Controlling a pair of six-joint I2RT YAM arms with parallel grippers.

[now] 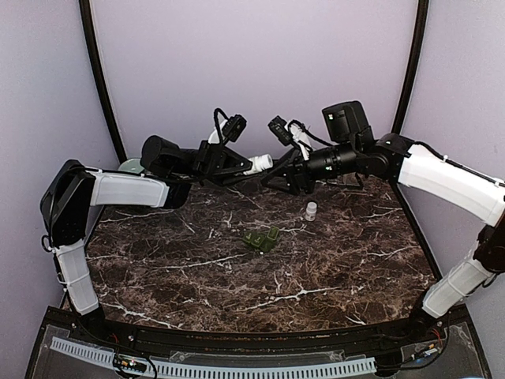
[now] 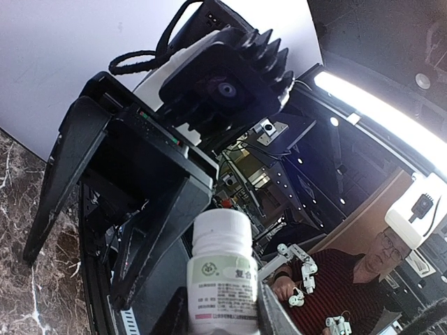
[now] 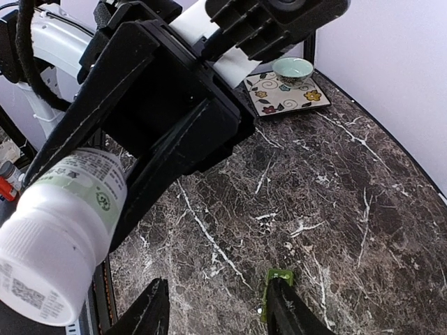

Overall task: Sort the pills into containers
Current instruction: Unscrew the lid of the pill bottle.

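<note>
Pill bottle (image 2: 222, 262) clamped in left gripper (image 2: 223, 317)

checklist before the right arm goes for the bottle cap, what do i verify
1. Left gripper clamped on the bottle: ok.
2. Cap on the bottle: ok.
3. Right gripper open: ok.
4. Cap between the right fingers: not ok, it sits off to one side.
5. Small white vial upright on the table: ok.
6. What the bottle holds: cannot tell.
</note>
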